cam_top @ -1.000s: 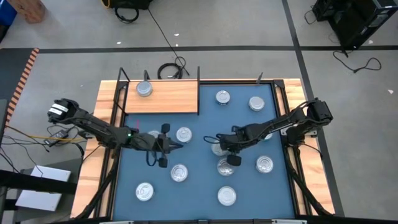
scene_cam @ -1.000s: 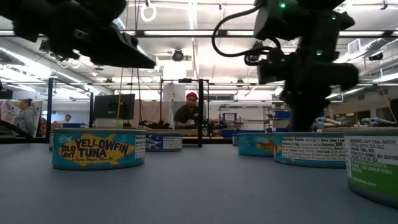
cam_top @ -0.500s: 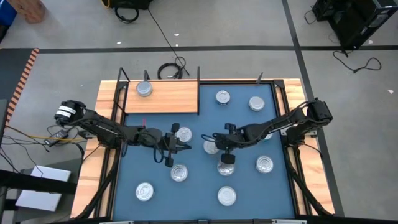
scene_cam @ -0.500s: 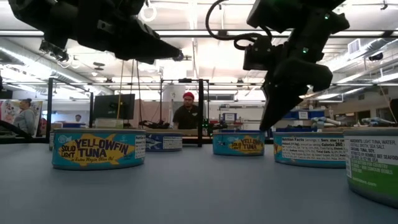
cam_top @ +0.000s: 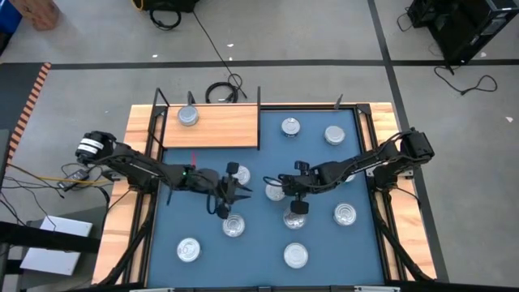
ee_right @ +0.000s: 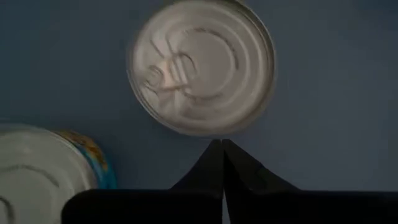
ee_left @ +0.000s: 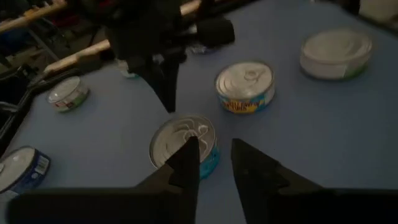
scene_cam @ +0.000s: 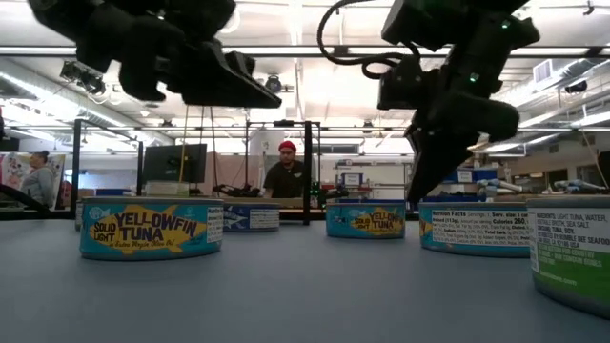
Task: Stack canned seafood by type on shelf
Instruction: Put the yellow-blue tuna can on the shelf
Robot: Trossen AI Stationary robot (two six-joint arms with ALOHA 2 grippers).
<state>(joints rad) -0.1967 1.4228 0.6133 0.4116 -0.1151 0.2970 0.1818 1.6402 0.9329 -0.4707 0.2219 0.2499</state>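
Left gripper (ee_left: 214, 163), fingers narrowly parted, hovers well above a tin (ee_left: 184, 142); right gripper (ee_right: 222, 149), pinched closed, hovers beside another tin (ee_right: 202, 65).

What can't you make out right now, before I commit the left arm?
- Tin on the shelf: type unreadable in the high view, which shows only its lid.
- Tin under the left gripper: its label is mostly hidden in the left wrist view by the fingers.
- Green-labelled tin: cut off by the low view's edge.

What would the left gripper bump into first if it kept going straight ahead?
Probably the tin just past the left gripper, whose fingers are slightly apart. Depth is hard to judge.
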